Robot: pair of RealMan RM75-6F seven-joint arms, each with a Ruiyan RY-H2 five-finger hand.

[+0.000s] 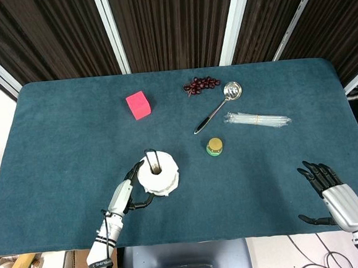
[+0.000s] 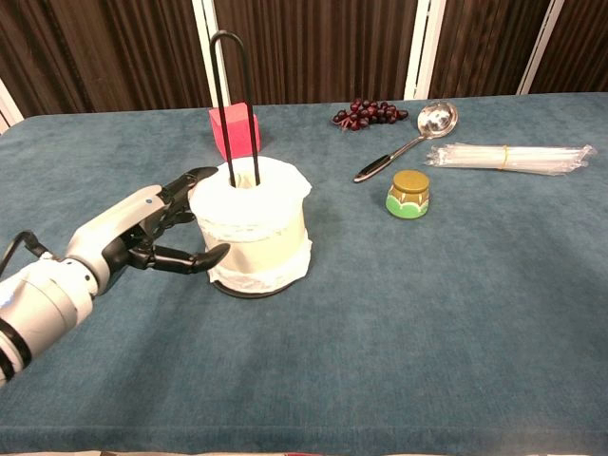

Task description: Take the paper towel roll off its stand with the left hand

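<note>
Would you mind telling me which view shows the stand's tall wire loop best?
The chest view: the stand is seen side-on there, its loop rising well above the roll against the curtains. The head view looks straight down, so the stand shrinks to a short dark stub at the roll's core.

Left hand [image 2: 152, 237]: forearm stretched low over the table, fingers spread and curved, thumb apart from the rest, nothing gripped. Right hand [image 1: 336, 196]: at the near table edge, palm down, fingers splayed, empty.
</note>
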